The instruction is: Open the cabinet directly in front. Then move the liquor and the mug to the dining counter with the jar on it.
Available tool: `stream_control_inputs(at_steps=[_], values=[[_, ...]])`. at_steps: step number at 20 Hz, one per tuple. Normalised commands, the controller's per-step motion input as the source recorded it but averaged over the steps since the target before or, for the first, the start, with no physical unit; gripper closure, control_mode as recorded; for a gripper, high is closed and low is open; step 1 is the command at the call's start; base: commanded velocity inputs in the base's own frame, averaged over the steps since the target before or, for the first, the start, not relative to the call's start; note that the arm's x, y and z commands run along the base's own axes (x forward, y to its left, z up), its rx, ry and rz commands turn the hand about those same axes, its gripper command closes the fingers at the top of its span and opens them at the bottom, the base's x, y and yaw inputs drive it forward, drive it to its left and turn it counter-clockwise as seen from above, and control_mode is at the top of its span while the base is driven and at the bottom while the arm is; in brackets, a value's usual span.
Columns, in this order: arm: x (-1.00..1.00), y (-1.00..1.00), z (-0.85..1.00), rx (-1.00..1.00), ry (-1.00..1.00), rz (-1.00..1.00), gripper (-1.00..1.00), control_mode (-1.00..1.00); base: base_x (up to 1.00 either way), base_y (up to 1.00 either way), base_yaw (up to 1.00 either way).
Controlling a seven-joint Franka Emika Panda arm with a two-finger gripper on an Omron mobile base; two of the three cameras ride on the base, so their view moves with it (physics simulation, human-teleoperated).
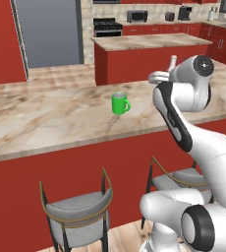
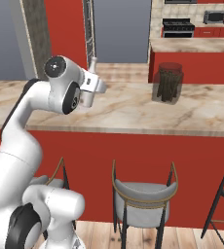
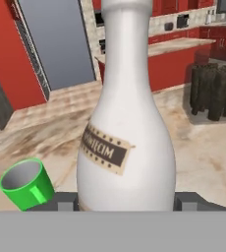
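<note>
My gripper (image 3: 127,202) is shut on the liquor (image 3: 127,123), a pale bottle with a tan label that stands upright between the two finger tips. Its narrow neck (image 1: 173,62) pokes up behind my hand, over the dining counter (image 1: 46,118); its base is hidden. The green mug (image 1: 120,104) stands on the counter to the bottle's left, apart from it (image 3: 26,184). The dark boxy jar (image 2: 168,82) stands on the same counter (image 2: 206,112) to the bottle's right (image 3: 213,91). The cabinet is in view beyond the counter.
Grey-seated metal stools (image 1: 78,211) (image 2: 143,194) line the counter's near side below my arm. Beyond the counter stands a shorter red island (image 1: 149,49), with a stove (image 1: 107,27) and a tall grey fridge (image 1: 48,32) farther back.
</note>
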Motion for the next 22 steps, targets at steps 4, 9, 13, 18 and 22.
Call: stream_control_inputs(at_steps=[4,9,13,18,22], values=[[0.42,0.00,-0.12,0.00,0.01,0.02,1.00,-1.00,0.00,0.00,0.00],[0.11,0.00,-0.24,-0.04,0.00,0.05,1.00,-1.00,0.00,0.00,0.00],[0.00,0.00,-0.30,-0.08,0.00,0.06,1.00,-1.00,0.00,0.00,0.00],[0.00,0.00,-0.26,-0.10,-0.03,0.05,1.00,-1.00,0.00,0.00,0.00],[0.00,0.00,-0.16,-0.06,-0.10,0.03,1.00,-1.00,0.00,0.00,0.00]])
